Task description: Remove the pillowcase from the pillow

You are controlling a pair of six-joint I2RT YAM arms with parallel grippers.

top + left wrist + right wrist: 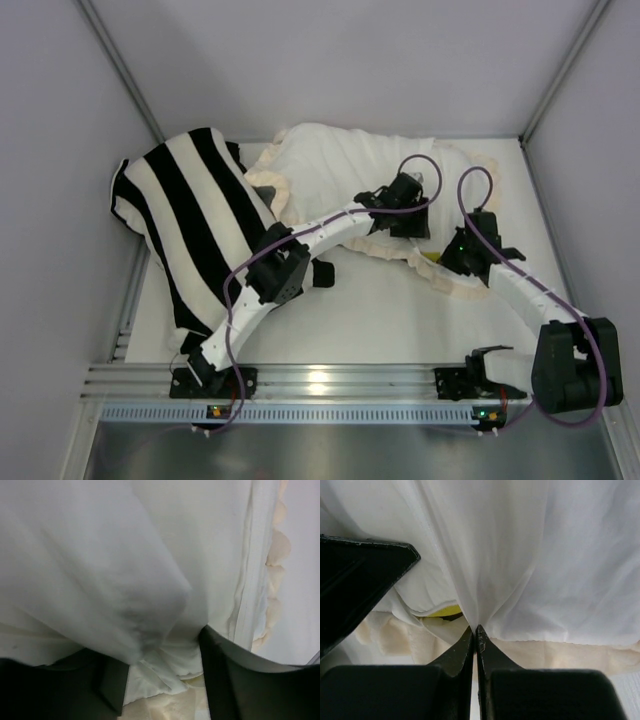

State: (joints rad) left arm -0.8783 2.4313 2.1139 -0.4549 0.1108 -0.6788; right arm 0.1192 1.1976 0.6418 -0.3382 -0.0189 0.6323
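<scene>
White pillowcase (520,570) (pinched) between right tool (475,632) tips

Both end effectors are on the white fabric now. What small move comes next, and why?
Probably draw the right end effector toward the near edge: it is shut on a pillowcase fold, with the yellow band of the pillow peeking beneath. The left end effector straddles bunched fabric and could hold.

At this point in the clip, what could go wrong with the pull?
The right tool pinches only a thin fold of the pillowcase, so it may slip out. The left tool straddles bunched white cloth, and it is unclear whether the pillow will be caught too. The striped cushion lies against the frill and could get dragged.
</scene>
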